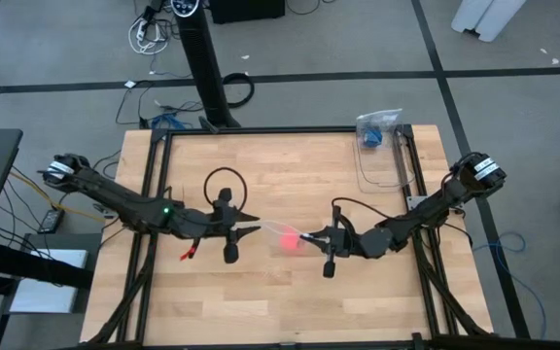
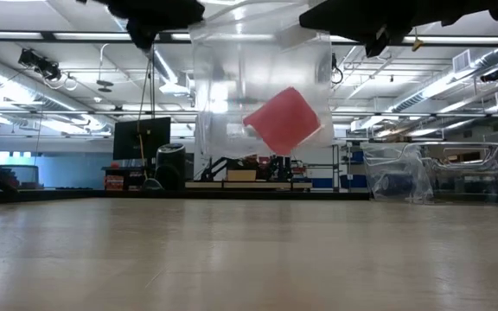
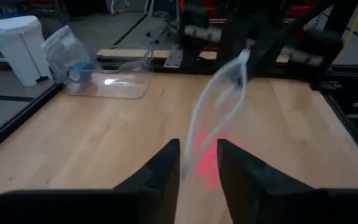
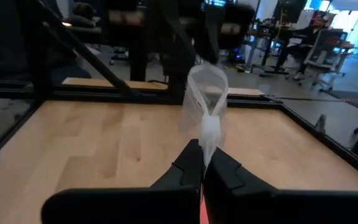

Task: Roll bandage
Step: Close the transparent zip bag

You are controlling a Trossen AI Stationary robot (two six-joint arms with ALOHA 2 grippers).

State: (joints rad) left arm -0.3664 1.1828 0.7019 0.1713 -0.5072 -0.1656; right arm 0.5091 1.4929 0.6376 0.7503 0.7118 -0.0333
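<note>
The bandage is a small pink roll (image 2: 284, 119) lying inside a clear plastic bag (image 2: 232, 95), which hangs above the middle of the table between my two grippers. From above the roll shows as a pink spot (image 1: 293, 242). My right gripper (image 1: 305, 236) is shut on the bag's right end. My left gripper (image 1: 257, 226) is open at the bag's left end, with the film's edge (image 3: 194, 134) running down between its two fingers. My left gripper's fingers stand on either side of the bag's left edge (image 3: 188, 155) with a clear gap between them. The film runs close along one finger (image 3: 166, 168); whether it touches I cannot tell. My right gripper pinches the bag's bunched, twisted end (image 4: 209, 134) between its two fingertips, coming level from the table's right. The bag flares out beyond the fingers toward the left arm and is lifted clear of the table, the roll low inside it.
A transparent plastic container (image 1: 382, 165) and a wrinkly clear bag with something blue in it (image 1: 375, 131) sit at the table's far right corner. They also show in the low view (image 2: 422, 173). Bare wood (image 1: 280, 301) lies under and in front of the hanging bag.
</note>
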